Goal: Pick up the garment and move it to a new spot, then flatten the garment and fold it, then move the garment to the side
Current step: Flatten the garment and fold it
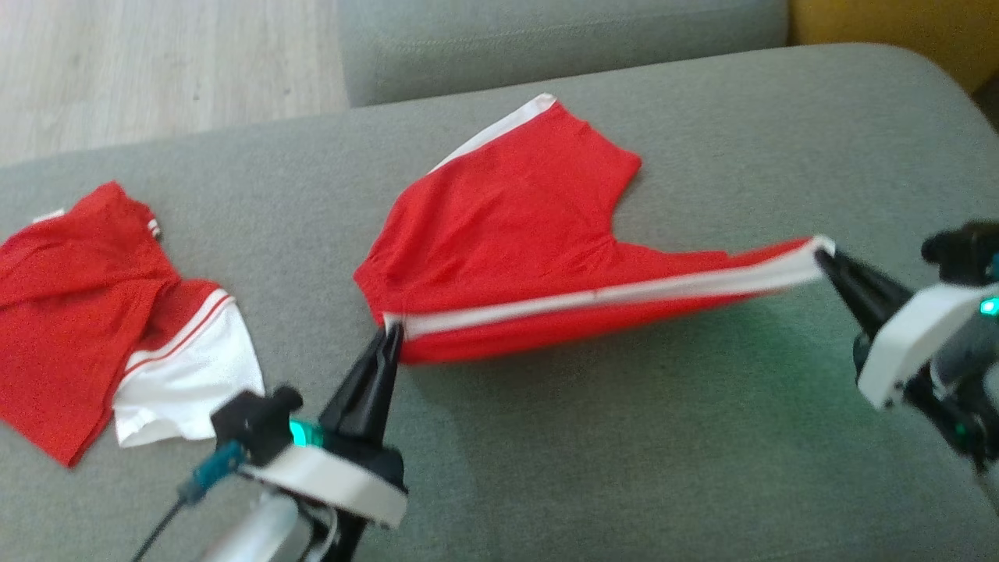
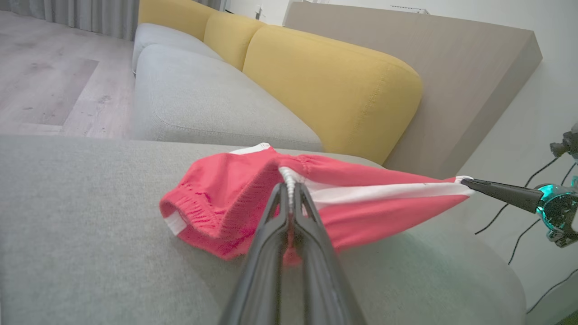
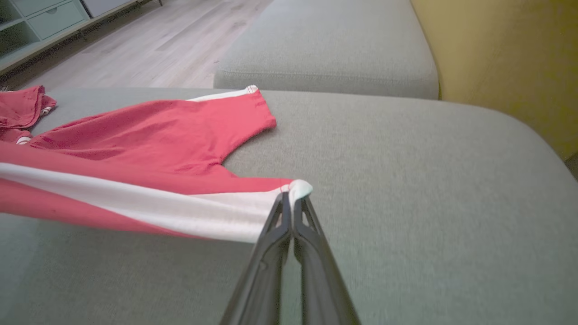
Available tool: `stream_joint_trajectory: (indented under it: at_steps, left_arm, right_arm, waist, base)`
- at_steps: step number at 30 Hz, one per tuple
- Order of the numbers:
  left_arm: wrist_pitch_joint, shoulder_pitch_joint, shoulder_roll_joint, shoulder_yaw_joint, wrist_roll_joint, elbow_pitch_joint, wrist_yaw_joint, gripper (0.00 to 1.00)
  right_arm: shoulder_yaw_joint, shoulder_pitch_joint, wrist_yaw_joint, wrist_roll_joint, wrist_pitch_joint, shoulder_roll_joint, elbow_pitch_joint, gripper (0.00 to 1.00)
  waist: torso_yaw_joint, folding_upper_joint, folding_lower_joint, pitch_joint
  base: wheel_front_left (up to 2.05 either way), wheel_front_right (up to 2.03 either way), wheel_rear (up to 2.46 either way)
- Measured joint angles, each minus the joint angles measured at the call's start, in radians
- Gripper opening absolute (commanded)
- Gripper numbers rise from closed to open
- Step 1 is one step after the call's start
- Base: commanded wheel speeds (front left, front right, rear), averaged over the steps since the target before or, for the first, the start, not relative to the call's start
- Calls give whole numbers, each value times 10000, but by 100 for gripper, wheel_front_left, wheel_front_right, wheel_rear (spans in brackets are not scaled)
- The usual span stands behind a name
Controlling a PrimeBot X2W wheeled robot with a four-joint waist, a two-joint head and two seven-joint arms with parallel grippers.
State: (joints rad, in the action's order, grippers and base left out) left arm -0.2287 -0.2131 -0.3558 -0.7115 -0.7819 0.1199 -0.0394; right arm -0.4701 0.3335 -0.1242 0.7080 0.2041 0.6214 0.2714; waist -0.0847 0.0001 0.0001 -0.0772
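Left hand (image 1: 392,329), right hand (image 1: 824,255), clamped on shorts (image 1: 507,226)

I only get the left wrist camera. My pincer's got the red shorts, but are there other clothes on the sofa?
Observer: Yes. In the head view a second red and white garment lies crumpled on the grey cushion, on the robot's left of the left pincer.
Operator: Where's the other leg of my shorts?
Observer: The right wrist view shows it. That leg of the red shorts lies flat on the cushion, beyond the white-striped edge that the right pincer is shut on.
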Motion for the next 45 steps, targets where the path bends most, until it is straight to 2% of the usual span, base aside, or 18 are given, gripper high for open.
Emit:
stream_joint_trajectory:
  at_steps: [5, 11, 22, 30, 41, 42, 43, 45]
  left_arm:
    - [130, -816, 82, 40, 42, 251, -13, 0]
    - [280, -1711, 395, 52, 88, 926, 58, 0]
    - [518, -3554, 1198, 40, 119, 2391, 322, 0]
    - [508, -4688, 1720, 36, 263, 3235, 497, 0]
    - [140, -5667, 2510, -13, 428, 4531, 901, 0]
    - [79, -5720, 2552, -17, 426, 4621, 928, 0]
    - [73, -5768, 2592, -23, 426, 4727, 938, 0]
    - [67, -5848, 2679, -33, 426, 4924, 989, 96]
  right_arm:
    - [466, 867, 0, -823, 6, -407, 186, 0]
    - [424, 2079, 0, -1522, 132, -748, 909, 0]
    - [-299, 4760, 0, -2307, -533, -934, 2976, 0]
    - [-1066, 6659, 0, -2343, -857, -1003, 4123, 0]
    - [-2263, 8188, 0, -2412, -1354, -1085, 5900, 0]
    - [-2372, 8292, 0, -2412, -1398, -1099, 6059, 18]
    - [-2472, 8368, 0, -2416, -1523, -1120, 6192, 100]
    - [-2637, 8491, 0, -2391, -1643, -1193, 6487, 100]
  waist:
    - [279, 0, 1, -318]
    - [649, 0, 1, -785]
    - [1295, 0, 1, -1899]
    - [1818, 0, 2, -2856]
    - [2830, -1, 0, -3946]
    - [2896, -1, 0, -4004]
    - [2947, -1, 1, -4053]
    - [3016, -1, 1, -4111]
  base:
    - [0, 0, 0]
    - [0, 0, 0]
    - [0, 0, 0]
    - [0, 0, 0]
    - [0, 0, 0]
    - [0, 0, 0]
    - [0, 0, 0]
    - [0, 0, 0]
